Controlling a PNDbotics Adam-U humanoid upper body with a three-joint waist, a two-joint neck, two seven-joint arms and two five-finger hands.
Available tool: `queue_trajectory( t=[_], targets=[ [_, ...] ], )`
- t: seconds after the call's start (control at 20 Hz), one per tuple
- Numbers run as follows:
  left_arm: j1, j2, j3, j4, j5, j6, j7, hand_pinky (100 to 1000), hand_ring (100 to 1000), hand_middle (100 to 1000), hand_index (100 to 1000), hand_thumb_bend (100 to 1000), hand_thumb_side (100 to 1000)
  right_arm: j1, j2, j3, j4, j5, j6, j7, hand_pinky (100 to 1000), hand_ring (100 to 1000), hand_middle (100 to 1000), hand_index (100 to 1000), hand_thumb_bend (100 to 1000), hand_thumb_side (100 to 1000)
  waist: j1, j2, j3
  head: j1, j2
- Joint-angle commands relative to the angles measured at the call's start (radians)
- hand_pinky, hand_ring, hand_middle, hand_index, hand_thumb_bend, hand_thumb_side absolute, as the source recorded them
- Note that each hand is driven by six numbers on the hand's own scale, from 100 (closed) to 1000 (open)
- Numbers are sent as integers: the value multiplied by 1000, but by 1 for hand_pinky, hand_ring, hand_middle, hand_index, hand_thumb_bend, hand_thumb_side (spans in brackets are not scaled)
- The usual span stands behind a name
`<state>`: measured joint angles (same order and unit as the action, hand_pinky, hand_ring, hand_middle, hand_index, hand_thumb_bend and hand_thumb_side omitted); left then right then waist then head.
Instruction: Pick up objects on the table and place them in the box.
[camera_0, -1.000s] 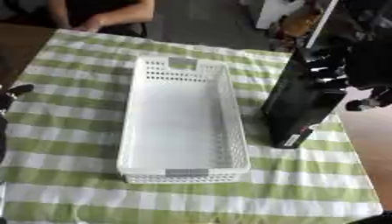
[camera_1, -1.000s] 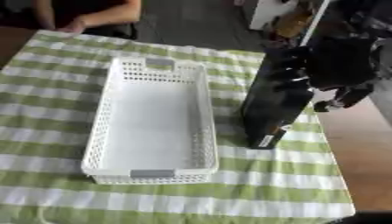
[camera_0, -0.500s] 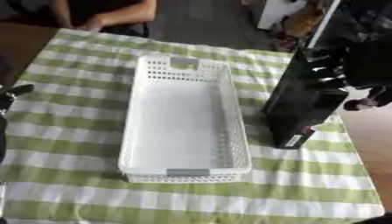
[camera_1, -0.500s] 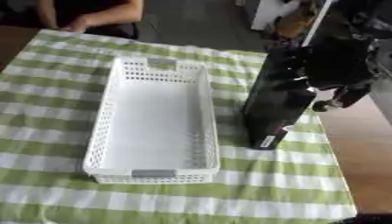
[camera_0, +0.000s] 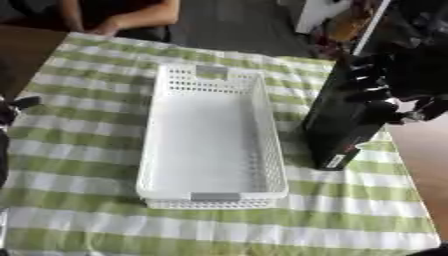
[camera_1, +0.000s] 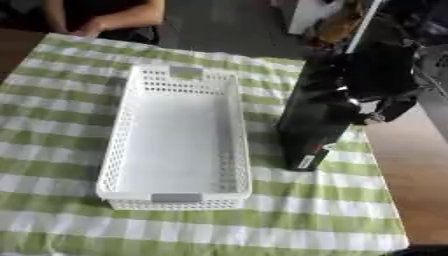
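— Tall black rectangular box (camera_1: 317, 117), glossy, with a small white label near its lower end: where do you have it?

— I see it standing on its lower end on the green-and-white checked tablecloth (camera_0: 79, 105), just right of the long white perforated plastic basket (camera_0: 210, 137), tilted so its top leans away to the right. Its base sits close beside the basket's right wall; I can't tell whether they touch.

— And the right hand?

— My right hand (camera_1: 372, 82) is against the upper half of the black box, coming in from the upper right. Its fingers (camera_0: 367, 90) are spread open beside the box's upper part (I see them as pale-tipped bars across the black surface in the left eye view), with another part of the hand at the box's right edge. So it does not have hold of the box; it is high up, well above the label.

— Anything in the basket?

— I see only its white floor and the grey handle (camera_1: 177, 198) on the near rim.

— Left hand?

— Only a dark sliver of it (camera_0: 13, 107) shows at the left edge, over the cloth, well apart from the basket. I cannot tell how its fingers stand.
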<state>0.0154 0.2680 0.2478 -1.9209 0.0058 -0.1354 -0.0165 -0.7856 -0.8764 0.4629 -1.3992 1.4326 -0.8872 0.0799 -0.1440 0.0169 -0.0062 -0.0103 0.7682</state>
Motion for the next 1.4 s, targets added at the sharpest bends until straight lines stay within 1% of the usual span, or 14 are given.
queue_trajectory(
  t=[0.05,0.3,0.7,0.75,0.8,0.95,1.0,1.05,1.1,1.15,1.2,1.3,1.35,1.4],
  targets=[
    [-8,17,0,-10,3,-1,-4,779,1000,1000,894,178,1000,-29,-14,-11,10,9,0,-8,1000,1000,1000,1000,368,331,7,-6,0,-9,-11],
    [-8,17,0,-11,3,-1,-4,779,1000,1000,894,178,1000,-35,-5,-7,27,20,-3,-12,1000,1000,1000,1000,352,335,7,-5,1,-9,-11],
    [-8,17,1,-11,3,-1,-3,778,1000,1000,893,177,1000,-40,4,-1,41,25,-11,-22,1000,1000,1000,1000,281,317,6,-5,2,-9,-11],
    [-8,17,1,-11,3,-1,-3,778,1000,1000,893,178,1000,-40,4,0,41,26,-12,-23,1000,1000,1000,1000,260,306,6,-5,2,-9,-11],
    [-8,17,1,-11,3,-1,-3,778,1000,1000,893,178,1000,-40,4,0,42,26,-12,-25,1000,1000,1000,1000,270,307,6,-5,2,-9,-11],
    [-8,17,1,-11,3,0,-3,778,1000,1000,892,178,1000,-40,8,3,40,21,-17,-36,1000,1000,989,986,239,301,6,-4,2,-9,-11],
    [-8,17,1,-11,3,0,-3,778,1000,1000,892,177,1000,-41,9,5,38,18,-18,-43,987,1000,970,968,229,299,6,-4,2,-10,-11],
    [-8,17,1,-11,3,0,-3,778,1000,1000,892,177,1000,-41,10,7,36,17,-19,-49,954,975,947,943,215,298,6,-4,2,-10,-10],
    [-8,17,1,-11,3,0,-3,778,1000,1000,892,176,1000,-42,11,9,32,14,-19,-58,954,975,947,943,215,298,6,-4,2,-10,-10],
    [-8,17,1,-11,4,0,-3,778,1000,1000,892,177,1000,-44,13,12,27,12,-20,-69,865,904,895,870,181,292,6,-4,3,-11,-10],
    [-8,17,0,-10,4,0,-3,778,1000,1000,892,176,1000,-46,15,15,20,9,-20,-83,800,853,855,821,156,291,6,-4,3,-11,-10],
    [-8,17,0,-10,4,0,-3,778,1000,1000,892,177,1000,-46,16,21,8,0,-20,-118,721,781,783,740,100,292,6,-4,3,-11,-10],
    [-8,17,1,-10,4,0,-3,778,1000,1000,892,177,1000,-45,16,25,2,-6,-20,-137,695,754,748,697,100,296,6,-4,3,-11,-9],
    [-8,17,1,-10,4,0,-3,778,1000,1000,892,177,1000,-45,15,28,-3,-11,-20,-155,685,742,729,674,100,300,6,-4,3,-11,-9]
  ],
)
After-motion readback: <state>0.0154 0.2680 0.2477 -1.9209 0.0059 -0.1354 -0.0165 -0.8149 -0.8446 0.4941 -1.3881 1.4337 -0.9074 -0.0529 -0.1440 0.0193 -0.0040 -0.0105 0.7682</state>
